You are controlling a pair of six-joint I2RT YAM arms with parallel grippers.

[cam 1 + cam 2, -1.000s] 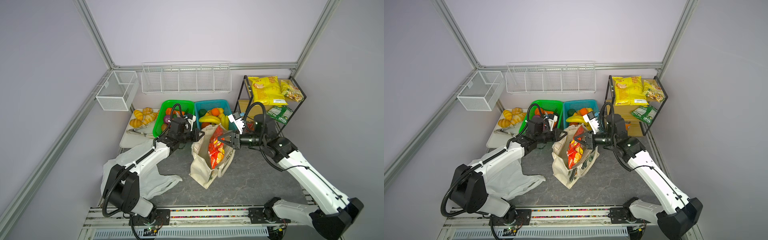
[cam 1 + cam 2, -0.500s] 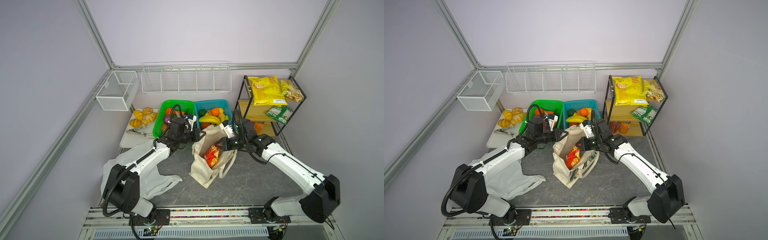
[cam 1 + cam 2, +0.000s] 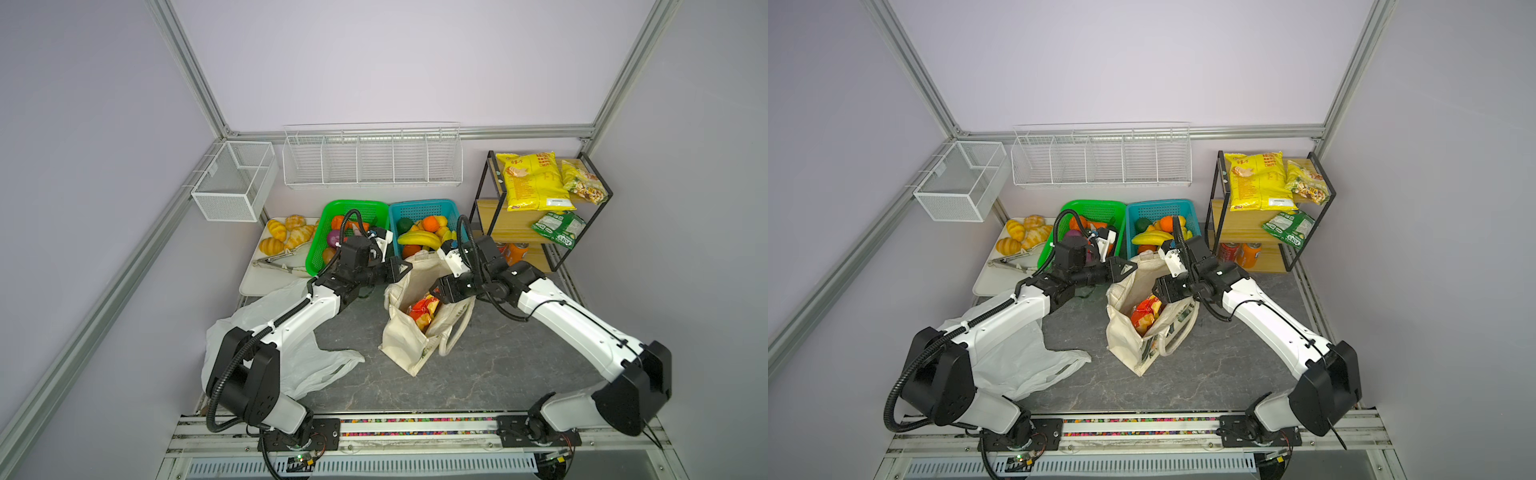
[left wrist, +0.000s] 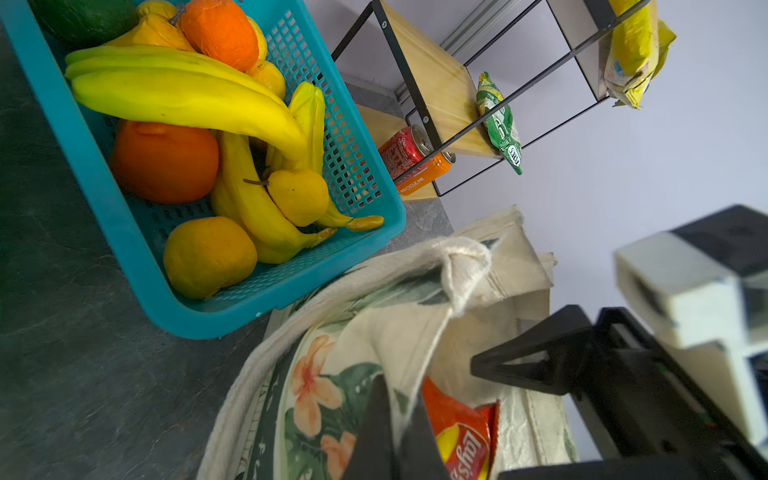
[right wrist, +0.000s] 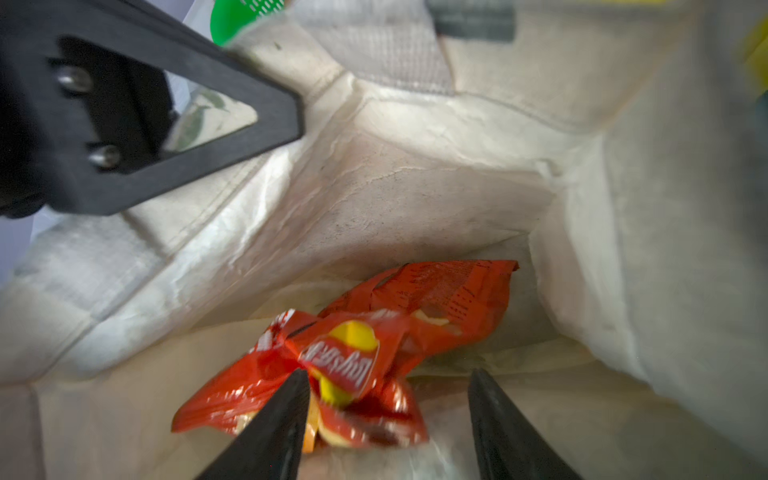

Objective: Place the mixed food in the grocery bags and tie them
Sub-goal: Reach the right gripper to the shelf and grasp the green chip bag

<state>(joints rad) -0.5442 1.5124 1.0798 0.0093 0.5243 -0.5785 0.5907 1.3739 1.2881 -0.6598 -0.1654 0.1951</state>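
Right gripper [image 5: 390,374] is hanging just inside the mouth of the canvas tote [image 3: 405,336], jaws spread apart and not clamping anything. A crinkly red snack packet [image 5: 345,357] is sitting down inside the tote, right below those jaws. Left gripper [image 4: 399,399] is pinching the tote's rim on its left side, clenched tight on the cloth. The white plastic bag [image 3: 307,361] is lying flat well to the left of the tote. The teal basket [image 3: 419,203] holding the banana [image 3: 417,239] and an orange fruit [image 3: 430,222] is sitting just behind the tote.
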